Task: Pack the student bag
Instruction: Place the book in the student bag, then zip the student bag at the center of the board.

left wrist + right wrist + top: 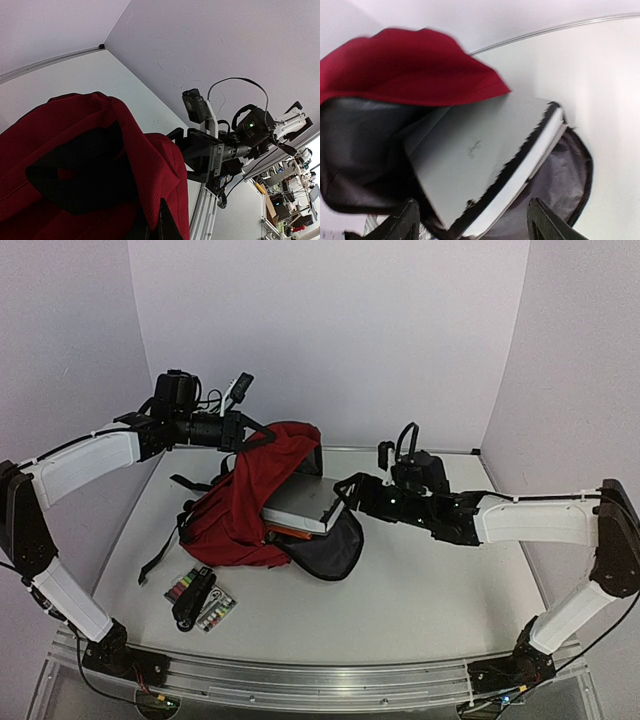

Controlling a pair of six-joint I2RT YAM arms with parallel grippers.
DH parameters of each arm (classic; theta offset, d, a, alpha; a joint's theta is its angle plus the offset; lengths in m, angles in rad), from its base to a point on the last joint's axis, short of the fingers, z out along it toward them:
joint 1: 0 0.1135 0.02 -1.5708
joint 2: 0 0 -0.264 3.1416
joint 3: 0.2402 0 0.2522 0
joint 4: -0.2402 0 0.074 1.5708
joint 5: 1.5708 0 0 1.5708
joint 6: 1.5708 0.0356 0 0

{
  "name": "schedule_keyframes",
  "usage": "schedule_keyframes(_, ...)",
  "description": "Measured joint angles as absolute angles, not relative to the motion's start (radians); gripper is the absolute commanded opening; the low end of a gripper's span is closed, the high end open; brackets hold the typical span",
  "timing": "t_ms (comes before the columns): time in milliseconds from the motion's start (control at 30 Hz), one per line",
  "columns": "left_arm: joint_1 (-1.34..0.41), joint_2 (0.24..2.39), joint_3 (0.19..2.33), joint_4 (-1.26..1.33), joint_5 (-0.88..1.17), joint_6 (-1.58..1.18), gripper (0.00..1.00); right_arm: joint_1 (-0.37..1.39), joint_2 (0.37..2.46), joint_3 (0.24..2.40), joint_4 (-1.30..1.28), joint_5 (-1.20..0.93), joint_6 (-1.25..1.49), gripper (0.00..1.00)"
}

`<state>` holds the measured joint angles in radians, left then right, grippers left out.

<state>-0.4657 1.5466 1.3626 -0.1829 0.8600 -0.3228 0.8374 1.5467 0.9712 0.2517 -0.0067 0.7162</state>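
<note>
- Bag [235, 510] lies on the desk [430, 590], left of centre, with its mouth facing right. Its top fabric is drawn up toward the back left.
- Left end effector [243, 430] is clenched on the bag's raised top edge, holding that edge off the desk. Its own wrist view is filled with red fabric and a black patch, and the dark fingertips show at the bottom edge there, pinching the fabric.
- Right end effector [347, 490] is released. Its fingers [409, 222] are spread wide, one on each side of the book's near corner, with no contact visible.
- Book [305, 502] has a grey cover, a white page block and a dark frayed edge. It sits tilted in the bag mouth, far end under the red flap, near end sticking out over the grey lining [335, 552].
- Orange item [283, 532] lies just under the book, mostly hidden; what it is cannot be told.
- Black strap [163, 555] trails from the bag toward the near left.
- Near left, apart from the bag, is a cluster: a pack of coloured strips [181, 587], a black object [193, 602] against it, and a card with coloured spots [217, 610]. All are too small to identify.
- The bag interior is dark, and nothing past the book can be seen.
- The right wrist view cuts its fingers off at the bottom edge, and the red fabric there is blurred.
- Pale walls close the desk at the back and on both sides.
</note>
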Motion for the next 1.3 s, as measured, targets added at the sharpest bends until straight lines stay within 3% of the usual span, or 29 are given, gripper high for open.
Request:
schedule_keyframes(200, -0.451, 1.526, 1.339, -0.174, 0.834, -0.37, 0.0, 0.898, 1.546, 0.973, 0.299, -0.238, 0.596, 0.44)
schedule_keyframes(400, -0.434, 1.525, 1.339, -0.175, 0.835, -0.405, 0.0, 0.956, 1.712, 1.052, 0.359, -0.355, 0.575, 0.33)
schedule_keyframes(733, -0.429, 1.525, 1.339, -0.175, 0.839, -0.425, 0.0, 0.97, 1.937, 1.203, 0.371, -0.372, 0.563, 0.26)
schedule_keyframes(1300, -0.417, 1.526, 1.339, -0.182, 0.842, -0.425, 0.0, 0.973, 2.049, 1.324, 0.389, -0.392, 0.542, 0.23)
